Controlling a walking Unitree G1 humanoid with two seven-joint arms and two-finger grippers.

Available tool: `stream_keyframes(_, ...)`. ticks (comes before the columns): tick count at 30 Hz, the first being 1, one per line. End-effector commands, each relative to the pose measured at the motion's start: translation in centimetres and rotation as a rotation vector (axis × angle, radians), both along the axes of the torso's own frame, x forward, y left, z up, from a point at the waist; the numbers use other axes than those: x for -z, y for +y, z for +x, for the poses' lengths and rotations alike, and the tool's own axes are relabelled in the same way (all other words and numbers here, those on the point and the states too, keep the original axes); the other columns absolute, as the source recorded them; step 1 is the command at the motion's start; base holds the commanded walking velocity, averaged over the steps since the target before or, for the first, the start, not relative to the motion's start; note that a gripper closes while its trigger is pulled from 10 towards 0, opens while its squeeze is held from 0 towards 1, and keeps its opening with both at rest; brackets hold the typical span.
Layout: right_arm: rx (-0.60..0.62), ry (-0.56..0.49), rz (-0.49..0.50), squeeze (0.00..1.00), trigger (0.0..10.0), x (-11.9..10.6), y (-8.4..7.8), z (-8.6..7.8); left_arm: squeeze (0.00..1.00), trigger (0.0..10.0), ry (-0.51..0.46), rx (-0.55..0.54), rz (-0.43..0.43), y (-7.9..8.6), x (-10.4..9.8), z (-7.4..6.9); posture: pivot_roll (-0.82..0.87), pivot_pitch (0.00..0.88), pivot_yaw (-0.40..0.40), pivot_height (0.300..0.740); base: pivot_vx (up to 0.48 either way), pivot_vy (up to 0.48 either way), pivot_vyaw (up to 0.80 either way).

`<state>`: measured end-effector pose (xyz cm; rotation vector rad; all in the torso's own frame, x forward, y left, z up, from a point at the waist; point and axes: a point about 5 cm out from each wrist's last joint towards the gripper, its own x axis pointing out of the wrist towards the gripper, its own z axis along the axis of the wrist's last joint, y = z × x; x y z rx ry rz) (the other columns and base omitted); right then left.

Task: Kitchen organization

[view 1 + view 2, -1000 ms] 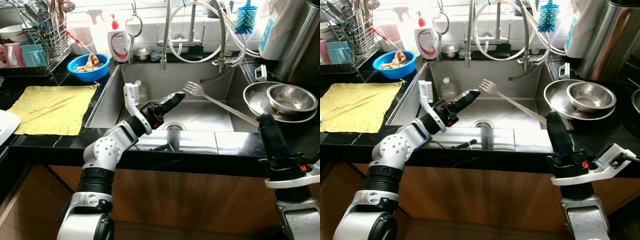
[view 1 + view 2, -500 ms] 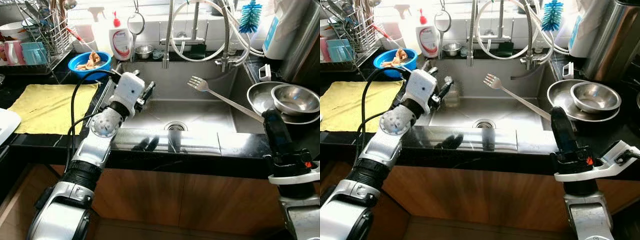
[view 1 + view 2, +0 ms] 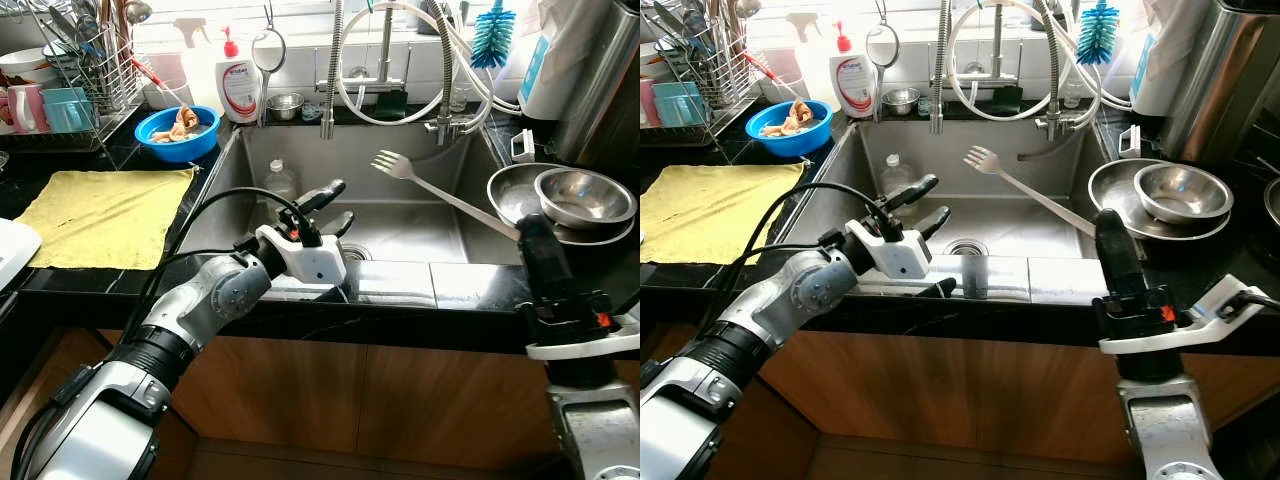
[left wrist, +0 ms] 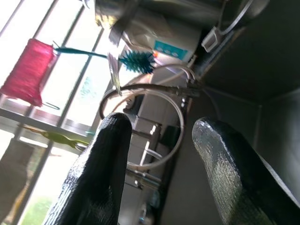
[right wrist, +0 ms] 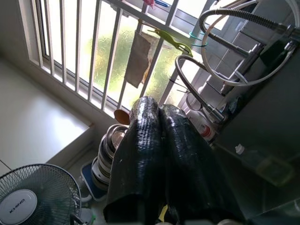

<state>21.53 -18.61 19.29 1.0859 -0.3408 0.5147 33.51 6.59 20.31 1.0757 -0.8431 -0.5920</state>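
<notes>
A silver fork (image 3: 440,195) sticks out over the steel sink (image 3: 420,150), tines up and toward the faucet. Its handle ends in my right gripper (image 3: 526,240), which is shut on it at the counter's front right; in the right wrist view the gripper (image 5: 158,110) has both fingers pressed together. My left gripper (image 3: 339,204) hovers over the sink's front left, near the drain (image 3: 352,253), open and holding nothing. The left wrist view looks between its spread fingers (image 4: 93,178) toward the faucet hose.
A small plastic bottle (image 3: 281,183) stands in the sink's left corner. On the left counter are a yellow cloth (image 3: 105,215), a blue bowl of scraps (image 3: 178,131) and a dish rack (image 3: 80,80). Steel bowls (image 3: 580,195) sit on the right.
My left arm swung from the sink's left wall back toward the drain, turned its wrist, and its fingers now stand apart. The right gripper and fork barely moved.
</notes>
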Motion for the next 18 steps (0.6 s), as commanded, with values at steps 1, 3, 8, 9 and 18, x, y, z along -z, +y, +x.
stream_keyframes(1, -0.025, 0.035, 0.019, 0.00, 10.0, 0.5, 0.5, 0.2, 0.00, 10.0, -0.067, 0.019, 0.001, -0.6, -1.0, -0.2, -0.02, 0.000, 0.050, 0.740, 0.000, 0.000, 0.00)
stream_keyframes(3, -0.035, 0.053, 0.046, 0.00, 10.0, 0.7, 0.9, 0.4, 0.00, 10.0, -0.083, 0.005, -0.018, -0.6, -1.1, -0.1, -0.02, 0.000, 0.048, 0.740, 0.000, 0.000, 0.00)
stream_keyframes(8, -0.034, 0.098, 0.037, 0.00, 10.0, 1.4, 1.8, 0.7, 0.00, 10.0, -0.106, -0.013, -0.031, -0.8, -1.0, 0.2, -0.02, 0.000, 0.046, 0.740, 0.000, 0.000, 0.00)
stream_keyframes(9, -0.030, 0.109, 0.067, 0.00, 10.0, 1.5, 1.9, 1.0, 0.00, 10.0, -0.112, -0.017, -0.041, -0.8, -1.0, 0.2, -0.02, 0.000, 0.046, 0.740, 0.000, 0.000, 0.00)
stream_keyframes(18, -0.056, 0.121, 0.111, 0.00, 10.0, 1.3, 3.1, 1.4, 0.00, 10.0, -0.126, -0.021, -0.054, -1.1, -0.9, 0.1, -0.02, 0.000, 0.045, 0.740, 0.000, 0.000, 0.00)
